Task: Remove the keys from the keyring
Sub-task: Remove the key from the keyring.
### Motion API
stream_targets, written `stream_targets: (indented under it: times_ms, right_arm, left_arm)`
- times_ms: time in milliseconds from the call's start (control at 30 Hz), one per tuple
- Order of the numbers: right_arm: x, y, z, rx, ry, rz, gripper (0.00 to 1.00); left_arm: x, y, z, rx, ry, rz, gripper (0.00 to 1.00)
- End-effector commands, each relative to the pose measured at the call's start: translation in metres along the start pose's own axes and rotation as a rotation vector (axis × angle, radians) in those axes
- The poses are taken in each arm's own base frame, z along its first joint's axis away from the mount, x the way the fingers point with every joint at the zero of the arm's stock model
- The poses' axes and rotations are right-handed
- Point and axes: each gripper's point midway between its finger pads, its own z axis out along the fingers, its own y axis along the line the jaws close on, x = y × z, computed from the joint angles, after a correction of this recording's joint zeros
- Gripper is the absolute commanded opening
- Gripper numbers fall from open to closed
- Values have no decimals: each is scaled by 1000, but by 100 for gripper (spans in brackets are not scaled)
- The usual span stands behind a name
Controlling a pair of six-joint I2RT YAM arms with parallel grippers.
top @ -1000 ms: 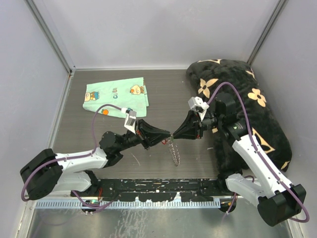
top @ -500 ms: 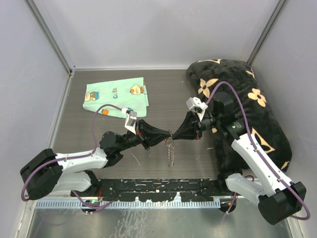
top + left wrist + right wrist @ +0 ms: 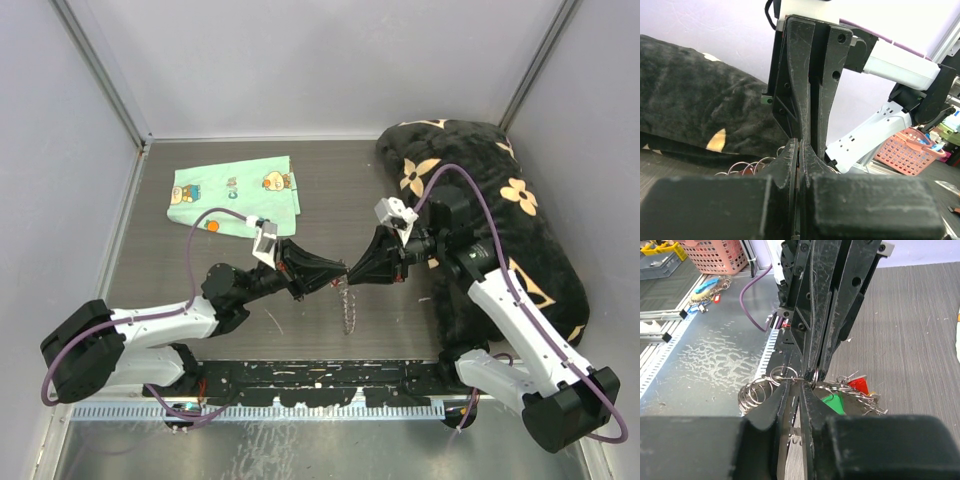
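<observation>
The keyring [image 3: 347,305] hangs as a silver chain of small rings and keys below the point where both grippers meet tip to tip above the table. My left gripper [image 3: 339,272] is shut on its top from the left, and in the left wrist view [image 3: 799,150] the jaws are pressed together with small rings [image 3: 742,168] beside them. My right gripper [image 3: 354,271] is shut on it from the right. In the right wrist view my right gripper [image 3: 807,386] pinches the thin wire, with coiled rings [image 3: 756,391], a green-headed key [image 3: 833,403] and a red-headed key [image 3: 858,385] around it.
A mint-green cartoon-print cloth [image 3: 235,190] lies at the back left, with a small orange piece [image 3: 212,226] at its near edge. A black flower-print cushion [image 3: 490,215] fills the right side under the right arm. Grey walls enclose the table.
The hanging bunch has swung from slanting down-right to hanging almost straight down. Both grippers stay shut, and their meeting point has shifted slightly.
</observation>
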Motion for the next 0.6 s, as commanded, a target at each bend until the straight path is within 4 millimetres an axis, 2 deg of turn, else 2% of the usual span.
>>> stream_targets:
  times_ms: [0,200,367,567]
  right_arm:
    - [-23,11,-7,-22,-9,-108,21]
    - [-24,7,-14,23,9,-163,25]
    - [-20,-2,-13,44,11,-144,23]
    - [-18,0,-10,14,-3,-103,20]
  left_arm:
    - [-40,-24,6,70,-120,79,0]
    - [-39,-27,3,73,-105,83,0]
    - [-41,-32,6,93,-104,84,0]
    - [-41,-32,12,104,-101,82,0]
